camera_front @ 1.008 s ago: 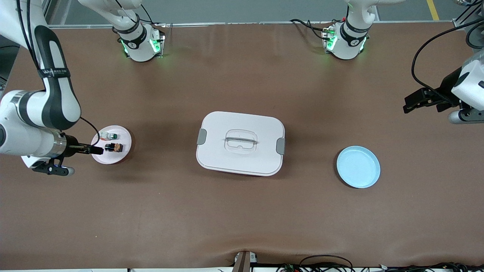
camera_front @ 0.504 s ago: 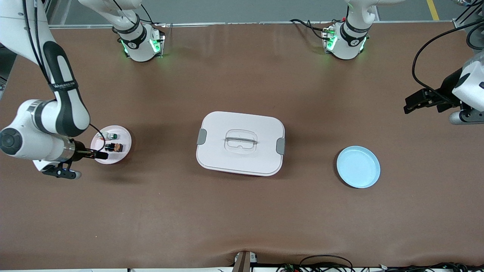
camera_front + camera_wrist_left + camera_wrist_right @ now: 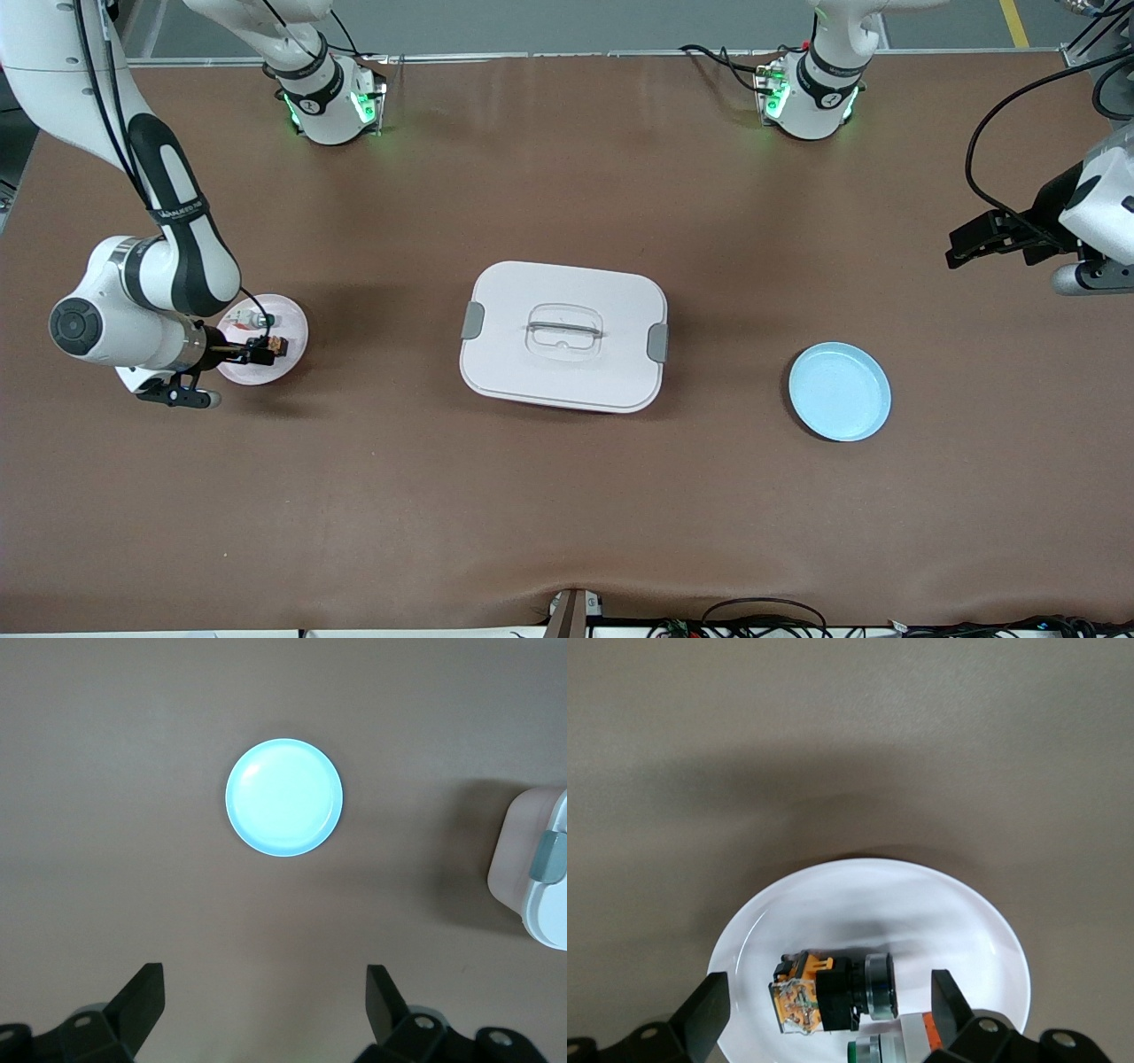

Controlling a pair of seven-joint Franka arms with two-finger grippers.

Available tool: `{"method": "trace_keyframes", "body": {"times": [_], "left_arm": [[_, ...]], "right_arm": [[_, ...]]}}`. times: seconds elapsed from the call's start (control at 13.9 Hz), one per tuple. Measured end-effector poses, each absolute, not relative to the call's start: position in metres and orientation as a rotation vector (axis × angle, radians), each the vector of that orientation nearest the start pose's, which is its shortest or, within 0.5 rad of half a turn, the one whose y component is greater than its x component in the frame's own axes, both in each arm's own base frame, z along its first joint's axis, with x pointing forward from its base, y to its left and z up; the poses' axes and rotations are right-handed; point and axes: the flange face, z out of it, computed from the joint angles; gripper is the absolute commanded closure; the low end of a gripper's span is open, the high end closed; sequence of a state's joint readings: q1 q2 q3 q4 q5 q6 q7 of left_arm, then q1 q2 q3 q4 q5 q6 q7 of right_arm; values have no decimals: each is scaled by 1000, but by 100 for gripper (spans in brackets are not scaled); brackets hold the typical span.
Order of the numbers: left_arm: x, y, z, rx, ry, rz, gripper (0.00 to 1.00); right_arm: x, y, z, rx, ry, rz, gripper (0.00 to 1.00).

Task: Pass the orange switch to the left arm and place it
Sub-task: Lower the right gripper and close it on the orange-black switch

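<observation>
Right gripper (image 3: 262,354), fingers spread and holding nothing, has slid in over the white plate (image 3: 288,326) since a second ago, closing on the orange switch (image 3: 276,346), so a grasp looks imminent. That switch lies on its side on the plate, long axis seemingly along the table's length. Left gripper (image 3: 974,241) waits, released, above the table near the blue plate (image 3: 839,392); the box (image 3: 563,335) sits between.

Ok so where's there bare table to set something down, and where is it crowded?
Bare brown table runs along the camera's edge, below the box. The blue plate is empty too. It is crowded at the white plate: the orange switch, the green-capped switch and the open right claw share it.
</observation>
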State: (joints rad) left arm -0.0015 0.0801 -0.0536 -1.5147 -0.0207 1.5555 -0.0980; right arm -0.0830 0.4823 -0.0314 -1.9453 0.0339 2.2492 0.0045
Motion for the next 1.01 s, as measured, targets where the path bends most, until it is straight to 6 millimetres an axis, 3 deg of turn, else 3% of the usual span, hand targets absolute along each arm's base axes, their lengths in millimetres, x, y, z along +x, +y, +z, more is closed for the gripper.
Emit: {"method": "trace_keyframes", "body": {"times": [0.29,1.01], "left_arm": [[576,-33,604,-3162,-68,65,0],[576,-33,604,-3162,-68,65,0]], "right_arm": [[590,-56,205,-3103,130,264,0],[570,-59,181,-3108,61,238,0]]}}
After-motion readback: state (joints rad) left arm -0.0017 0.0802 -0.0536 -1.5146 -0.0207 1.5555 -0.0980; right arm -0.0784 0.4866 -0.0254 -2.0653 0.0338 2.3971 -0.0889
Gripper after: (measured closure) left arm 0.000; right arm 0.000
